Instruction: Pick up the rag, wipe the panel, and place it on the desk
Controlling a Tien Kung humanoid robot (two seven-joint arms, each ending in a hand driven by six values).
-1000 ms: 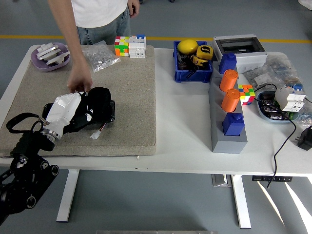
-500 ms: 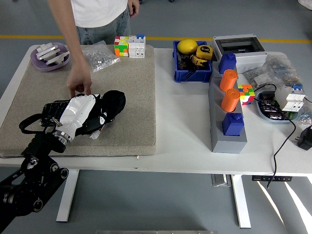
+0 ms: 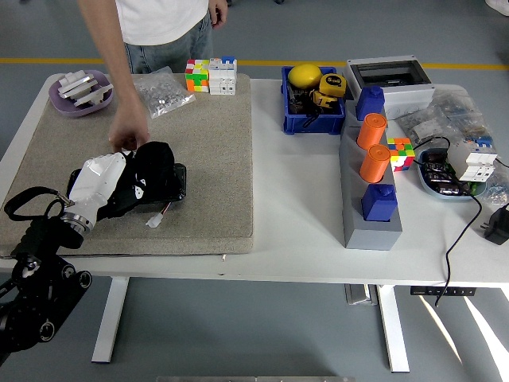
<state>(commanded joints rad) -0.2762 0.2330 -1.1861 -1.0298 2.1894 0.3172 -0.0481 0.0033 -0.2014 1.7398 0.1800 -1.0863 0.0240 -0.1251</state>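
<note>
Black crumpled cloth rag (image 3: 153,161) under white left hand (image 3: 102,181), fingers closed on it | atop black rectangular panel (image 3: 171,188) | person's hand (image 3: 129,133) at rag's 11 o'clock.

Robot's left arm (image 3: 36,278): black jointed segments, round screw caps, looped black cable, silver wrist ring, white-shelled five-fingered left hand (image 3: 99,183). Person (image 3: 159,24): white T-shirt, blue jeans.

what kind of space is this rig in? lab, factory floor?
Likely a robotics lab or workshop: grey floor with a yellow line, a height-adjustable white table, a blue parts bin holding a tape measure.
</note>
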